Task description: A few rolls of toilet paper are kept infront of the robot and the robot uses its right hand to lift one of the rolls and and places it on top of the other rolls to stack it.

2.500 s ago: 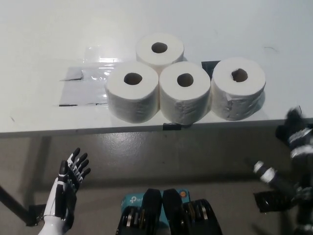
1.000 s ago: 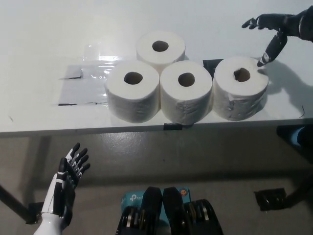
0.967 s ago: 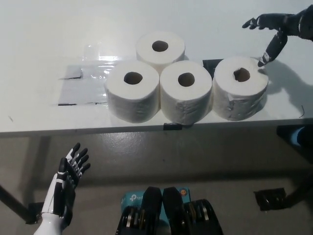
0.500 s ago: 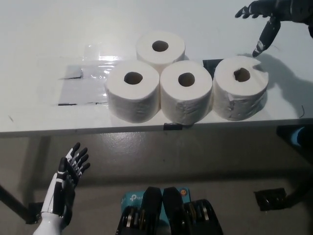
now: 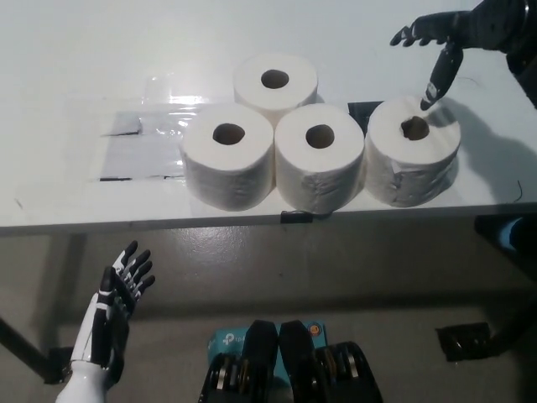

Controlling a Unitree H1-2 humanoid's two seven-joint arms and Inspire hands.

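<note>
My right hand [image 5: 457, 34] spread above rightmost roll [image 5: 413, 151], empty | left hand [image 5: 113, 315] low beside desk [image 5: 67, 67], fingers apart

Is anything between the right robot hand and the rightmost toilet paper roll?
Nothing visible. The right robot hand hovers open just above the rightmost toilet paper roll, one fingertip over its top rim, with only bare white table around.
</note>
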